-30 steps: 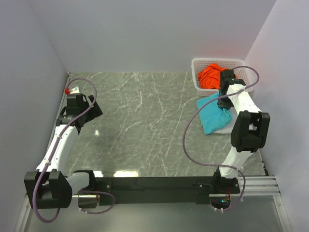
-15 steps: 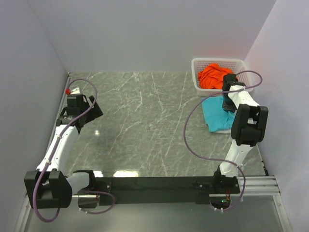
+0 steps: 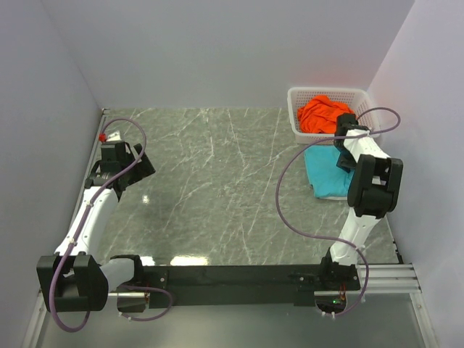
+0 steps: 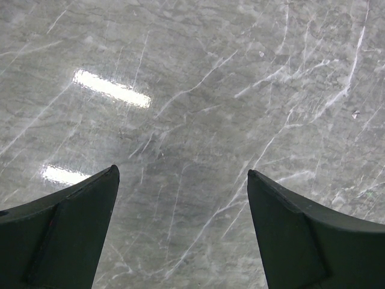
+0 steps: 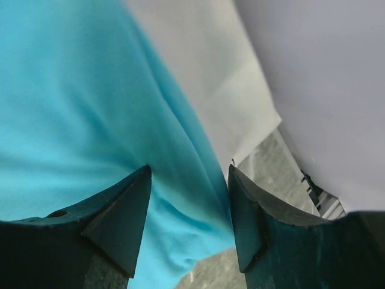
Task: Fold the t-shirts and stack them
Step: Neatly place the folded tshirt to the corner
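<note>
The teal t-shirt (image 3: 324, 174) lies folded into a compact, roughly rectangular pad at the right side of the worktop (image 3: 217, 167), just in front of the basket (image 3: 297, 94). In the right wrist view it rests on top of the white t-shirt (image 5: 204, 78), whose edge shows past the teal cloth toward the side wall. The orange t-shirt (image 3: 322, 112) sits crumpled inside the white lattice basket in the far right corner, rising a little above its rim.

The right pincer (image 5: 189, 171) hangs directly over the teal t-shirt, close to its surface. Its two dark fingers stand apart, and smooth teal cloth shows in the gap between them. Nothing is pinched there.

The left pincer (image 4: 181, 170) is well apart from all three shirts, over the left side of the worktop. Its fingers are spread wide and only bare grey marble shows between them; it holds nothing.

A small red piece is attached to the left arm's cable, near the left arm's wrist.
</note>
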### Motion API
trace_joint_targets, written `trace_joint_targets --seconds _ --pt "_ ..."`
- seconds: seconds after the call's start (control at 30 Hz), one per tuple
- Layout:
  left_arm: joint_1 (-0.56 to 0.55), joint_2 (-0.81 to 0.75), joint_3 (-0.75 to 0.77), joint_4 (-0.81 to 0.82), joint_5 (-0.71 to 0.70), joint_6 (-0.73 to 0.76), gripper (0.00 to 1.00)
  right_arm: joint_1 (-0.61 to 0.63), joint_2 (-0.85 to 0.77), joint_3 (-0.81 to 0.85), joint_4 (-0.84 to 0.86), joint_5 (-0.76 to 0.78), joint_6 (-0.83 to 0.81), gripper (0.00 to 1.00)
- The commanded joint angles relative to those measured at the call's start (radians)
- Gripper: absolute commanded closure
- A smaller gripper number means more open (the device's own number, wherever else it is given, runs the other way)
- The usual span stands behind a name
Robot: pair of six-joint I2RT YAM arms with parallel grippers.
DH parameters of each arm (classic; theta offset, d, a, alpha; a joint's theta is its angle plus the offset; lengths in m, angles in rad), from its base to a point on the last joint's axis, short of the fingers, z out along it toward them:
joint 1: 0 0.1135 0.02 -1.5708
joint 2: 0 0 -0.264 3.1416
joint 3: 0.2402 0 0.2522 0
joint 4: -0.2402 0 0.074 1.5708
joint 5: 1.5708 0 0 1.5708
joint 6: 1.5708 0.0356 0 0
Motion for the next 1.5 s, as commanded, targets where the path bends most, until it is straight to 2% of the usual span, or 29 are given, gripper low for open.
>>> trace_joint_targets --seconds 0.0,0.13,0.47,0.67,0.8,1.03,1.13,1.33,1.47 --pt "0.002 -0.004 -0.005 0.032 0.018 0.020 0.07 -0.051 -0.066 0.033 -0.019 0.091 0.062 0.39" --pt "0.002 -0.013 -0.008 0.037 0.018 0.020 0.08 -0.120 -0.062 0.029 -0.065 0.039 0.124 0.38" --pt "0.002 -0.013 -0.009 0.038 0.021 0.022 0.08 -0.171 -0.213 -0.045 -0.033 -0.152 0.220 0.42" --pt "0.002 -0.025 -0.016 0.048 0.036 0.022 0.08 -0.169 -0.315 -0.189 0.048 -0.322 0.278 0.46" --pt "0.003 -0.042 -0.023 0.058 0.042 0.022 0.08 -0.169 -0.419 -0.362 0.154 -0.419 0.321 0.46" --pt "0.003 -0.056 -0.039 0.067 0.050 0.022 0.09 -0.171 -0.396 -0.470 0.210 -0.433 0.324 0.47" --pt "0.002 -0.064 -0.046 0.078 0.056 0.019 0.09 -0.166 -0.440 -0.499 0.196 -0.408 0.350 0.47" --pt "0.002 -0.117 -0.045 0.074 0.139 -0.059 0.08 -0.163 -0.684 -0.539 0.153 -0.452 0.396 0.46" --pt "0.002 -0.195 0.024 -0.046 0.118 -0.104 0.06 -0.163 -0.906 -0.478 0.124 -0.506 0.355 0.46"
